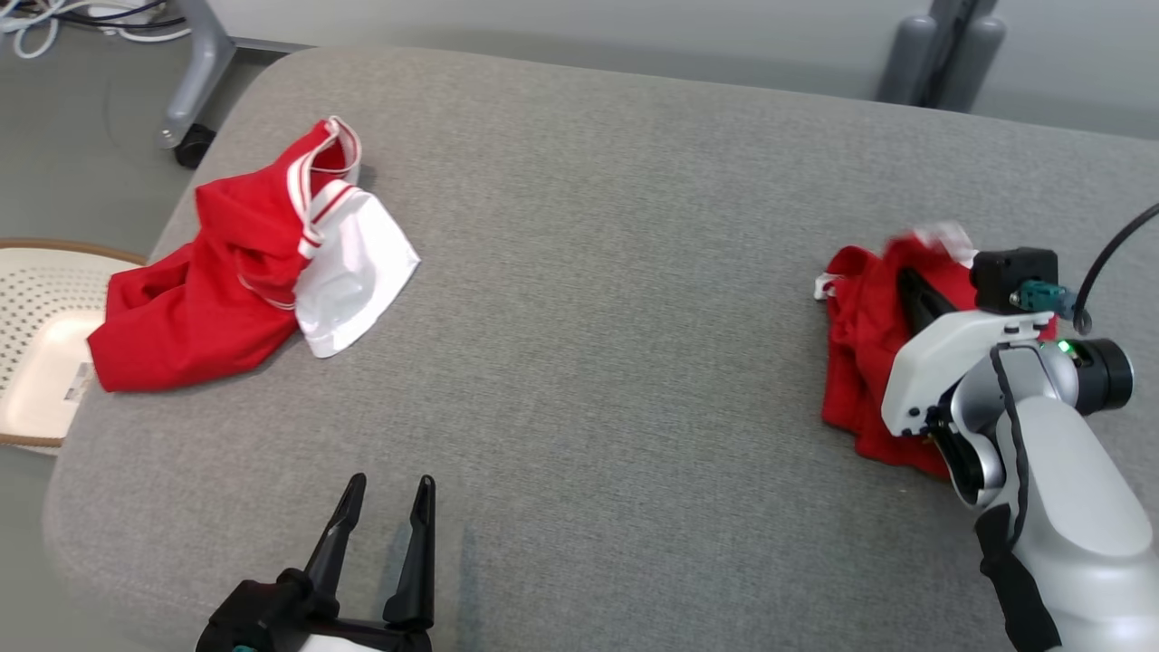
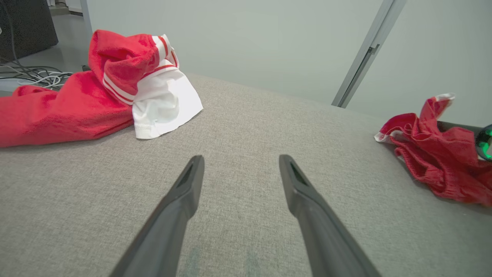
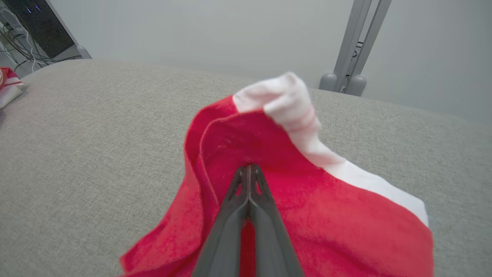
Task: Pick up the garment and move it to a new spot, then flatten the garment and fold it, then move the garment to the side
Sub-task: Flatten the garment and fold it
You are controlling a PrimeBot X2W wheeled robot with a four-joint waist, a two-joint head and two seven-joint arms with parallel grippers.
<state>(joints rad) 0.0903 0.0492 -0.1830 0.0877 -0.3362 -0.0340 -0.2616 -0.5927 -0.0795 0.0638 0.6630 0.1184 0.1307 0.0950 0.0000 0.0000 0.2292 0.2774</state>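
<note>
Jaws on left gripper (image 1: 389,484) stood well apart, nothing between them, fingers low over the bare grey cushion (image 1: 589,272) at its near edge. Idle.

Jaws on right gripper (image 3: 249,171) were pressed fully together, tips buried in a fold of the garment (image 3: 307,215), red cloth pinched between them. Garment small, red with white trim, crumpled at the right side of the cushion, well apart from the left gripper. A white-trimmed corner stood up above the tips in the right wrist view, blurred. Most of the cloth lay on the cushion in the head view. The pinched part was off the surface.

Farther off, far left: red-and-white heap (image 1: 244,281), a second bundle of clothing, untouched, close to the cushion's edge. Beyond that edge, a pale perforated basket (image 1: 36,299) on the floor, and a wheeled frame leg (image 1: 195,91) behind.

Judgement: first step in hand. Pick-up, grip made, carry not yet done. Next move is to let go of the pinched cloth. The pinch may have taken several layers, which would complicate flattening.
</note>
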